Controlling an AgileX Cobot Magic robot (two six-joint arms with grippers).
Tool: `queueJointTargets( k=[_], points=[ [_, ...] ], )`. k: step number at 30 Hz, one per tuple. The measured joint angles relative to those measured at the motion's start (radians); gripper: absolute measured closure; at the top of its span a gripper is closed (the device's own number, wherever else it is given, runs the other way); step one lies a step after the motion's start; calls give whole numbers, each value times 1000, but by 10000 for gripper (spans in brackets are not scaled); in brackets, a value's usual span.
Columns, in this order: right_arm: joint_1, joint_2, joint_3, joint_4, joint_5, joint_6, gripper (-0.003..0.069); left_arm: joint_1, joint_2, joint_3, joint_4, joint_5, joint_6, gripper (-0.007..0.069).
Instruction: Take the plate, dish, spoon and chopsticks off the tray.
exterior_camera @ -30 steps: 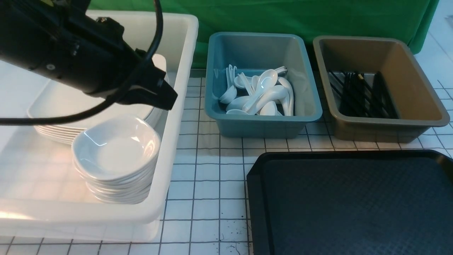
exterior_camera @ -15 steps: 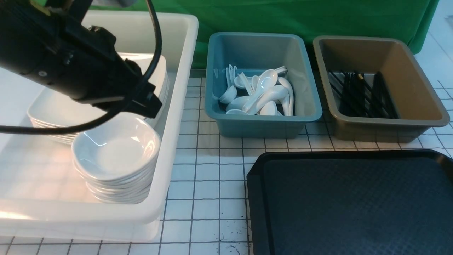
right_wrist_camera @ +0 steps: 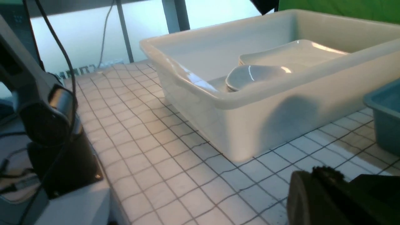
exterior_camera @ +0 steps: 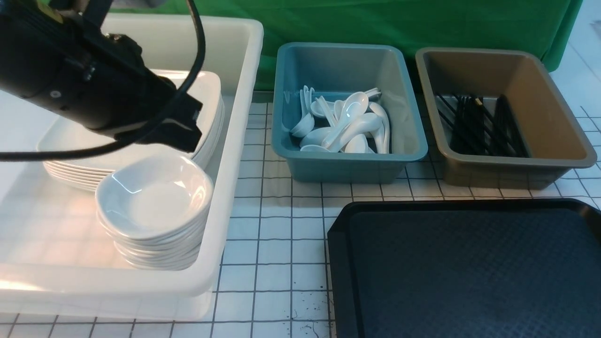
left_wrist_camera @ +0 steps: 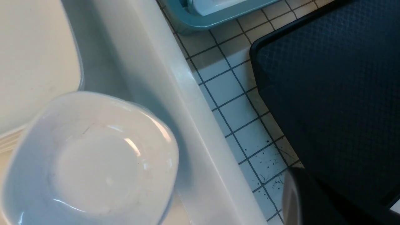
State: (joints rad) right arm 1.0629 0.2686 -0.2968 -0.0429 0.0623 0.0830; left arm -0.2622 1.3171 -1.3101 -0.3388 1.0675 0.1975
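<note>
The black tray (exterior_camera: 469, 272) lies at the front right with nothing on it; its corner (left_wrist_camera: 328, 78) also shows in the left wrist view. A stack of white plates (exterior_camera: 211, 98) and a stack of small dishes (exterior_camera: 155, 197) sit in the white tub (exterior_camera: 235, 141). Several white spoons (exterior_camera: 347, 124) lie in the blue tub, and black chopsticks (exterior_camera: 479, 124) lie in the brown tub. My left gripper (exterior_camera: 187, 137) hangs shut and empty above the plates, just behind the dish stack (left_wrist_camera: 93, 159). Only a dark finger (right_wrist_camera: 312, 197) of my right gripper shows, high over the table.
The blue tub (exterior_camera: 281, 117) and the brown tub (exterior_camera: 425, 117) stand side by side behind the tray. A green cloth (exterior_camera: 375, 19) hangs at the back. The white tub's long wall (right_wrist_camera: 281, 118) faces the right wrist camera, with an arm base (right_wrist_camera: 50, 134) to the left of it.
My left arm has drawn back leftward from the white tub's right wall, over the plate stack. Nothing else has moved.
</note>
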Motion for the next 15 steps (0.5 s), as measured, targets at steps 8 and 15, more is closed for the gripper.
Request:
queueJointTargets(
  k=[8,15],
  points=[
    [-105,-12,79,108,-6,0,575,0,0,0,0,-2,-42,620],
    [-363,-92,195,58,6,0,557,0,0,0,0,10,-43,620]
  ],
)
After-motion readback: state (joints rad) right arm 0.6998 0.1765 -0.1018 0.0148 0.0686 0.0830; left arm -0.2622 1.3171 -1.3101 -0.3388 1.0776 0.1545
